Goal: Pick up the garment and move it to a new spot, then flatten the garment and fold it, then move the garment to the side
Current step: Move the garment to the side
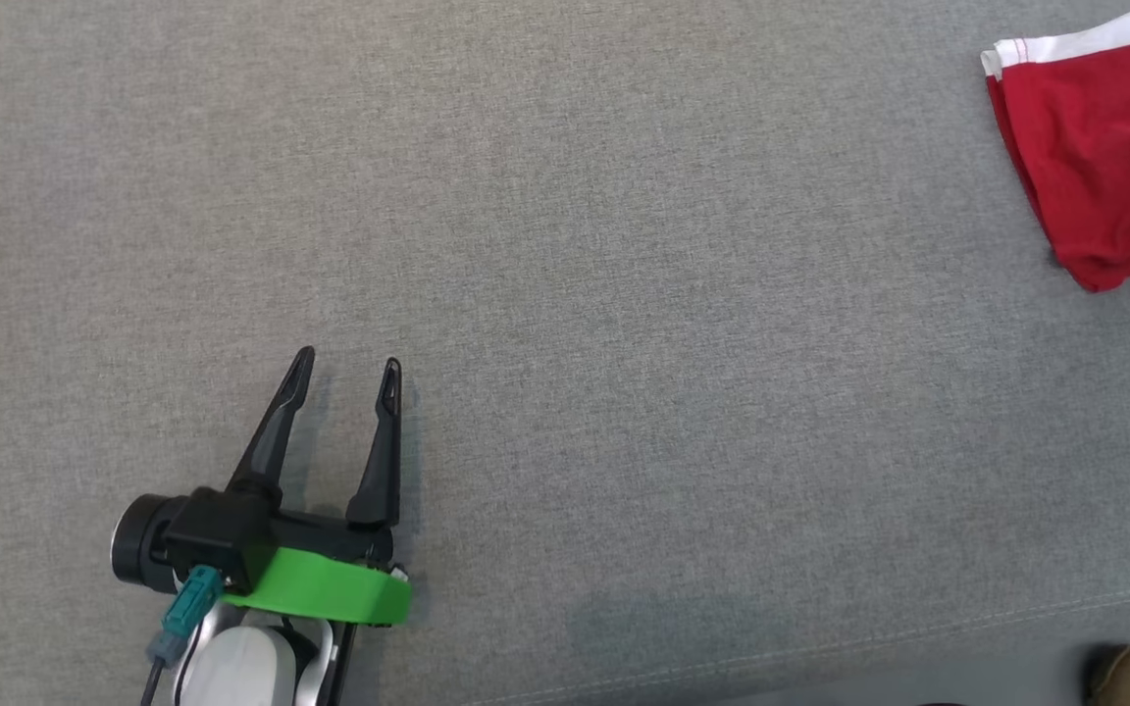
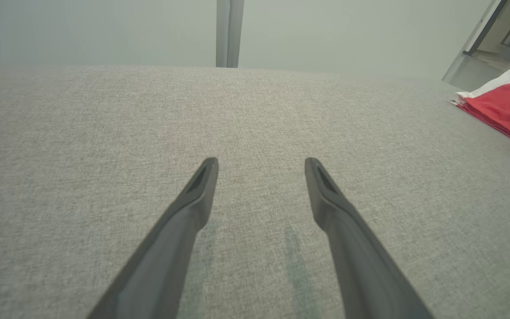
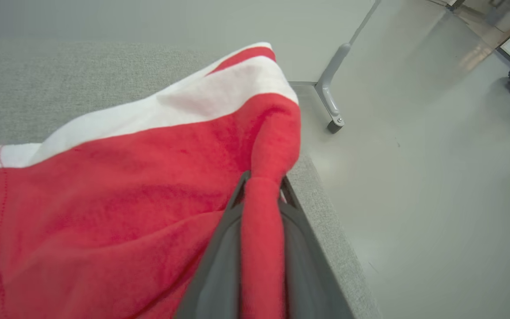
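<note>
Right now the left claw (image 1: pixel 348 359) hangs over the bare grey tabletop (image 1: pixel 643 324) with its fingers spread wide, well apart from the red garment (image 1: pixel 1104 157). The garment, which has a white band, sits at the tabletop's right edge. The right claw (image 3: pixel 264 178) is clamped on a bunched red fold of it.

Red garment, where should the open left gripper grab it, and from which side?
Probably the white-banded corner of the garment, coming from the left along the grey surface: that exposed edge faces the left gripper, while the right gripper pinches another fold.
</note>
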